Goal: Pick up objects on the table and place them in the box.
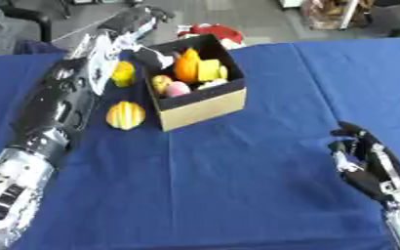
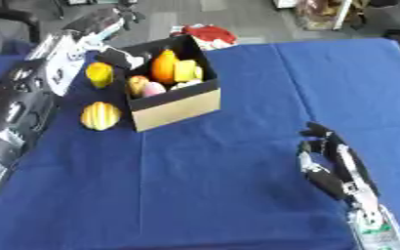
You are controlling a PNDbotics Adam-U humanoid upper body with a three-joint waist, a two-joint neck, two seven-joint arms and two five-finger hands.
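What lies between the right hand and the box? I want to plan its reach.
Only bare blue tablecloth lies between the right hand and the box; the left eye view shows this stretch with nothing on it.

No text, label, brand, number or sign can be read anywhere: the box [image 1: 199, 105] just left of the desk's centre shows plain tan and black walls, the blue cloth on the desk [image 1: 237, 185] is unmarked, and the pale patches on the left arm [image 2: 63, 61] are too blurred to make out
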